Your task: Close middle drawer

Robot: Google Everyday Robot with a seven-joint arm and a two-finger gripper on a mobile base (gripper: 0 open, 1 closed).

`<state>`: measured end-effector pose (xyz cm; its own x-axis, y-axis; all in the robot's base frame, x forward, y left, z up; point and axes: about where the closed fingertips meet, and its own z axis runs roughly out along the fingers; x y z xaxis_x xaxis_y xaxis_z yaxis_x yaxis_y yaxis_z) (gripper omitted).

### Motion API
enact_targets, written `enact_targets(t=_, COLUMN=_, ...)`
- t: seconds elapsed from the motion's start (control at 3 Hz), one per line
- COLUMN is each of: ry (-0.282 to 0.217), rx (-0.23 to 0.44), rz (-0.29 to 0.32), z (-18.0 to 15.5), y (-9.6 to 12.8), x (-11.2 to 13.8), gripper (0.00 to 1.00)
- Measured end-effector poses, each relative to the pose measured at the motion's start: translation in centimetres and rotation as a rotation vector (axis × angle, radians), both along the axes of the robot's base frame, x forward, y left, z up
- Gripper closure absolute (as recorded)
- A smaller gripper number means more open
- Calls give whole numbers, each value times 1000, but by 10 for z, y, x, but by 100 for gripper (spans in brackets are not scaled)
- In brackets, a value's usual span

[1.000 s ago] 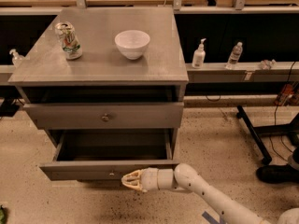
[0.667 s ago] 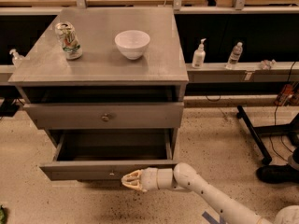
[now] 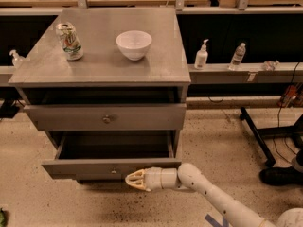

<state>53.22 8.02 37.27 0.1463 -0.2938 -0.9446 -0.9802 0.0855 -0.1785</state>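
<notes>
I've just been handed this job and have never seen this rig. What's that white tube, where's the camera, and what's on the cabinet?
There is one camera view, looking down at a grey cabinet from its front. The white tube is the robot's single arm, reaching in from the lower right. Its gripper sits just in front of the middle drawer, right of the small knob. That drawer stands pulled out. Nothing shows in the gripper. On the cabinet top stand a can and a white bowl.

Soft warm light (pincer [image 3: 134,179] before middle drawer [image 3: 94,167]).
</notes>
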Motion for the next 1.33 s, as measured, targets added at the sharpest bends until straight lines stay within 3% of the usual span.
enact_targets(t=1.0, ry=-12, rx=-24, rz=-30, z=-4, y=-15, x=61, gripper=100)
enact_targets(t=1.33, ry=-19, rx=-33, rz=-41, z=-5, y=-17, x=94, gripper=100)
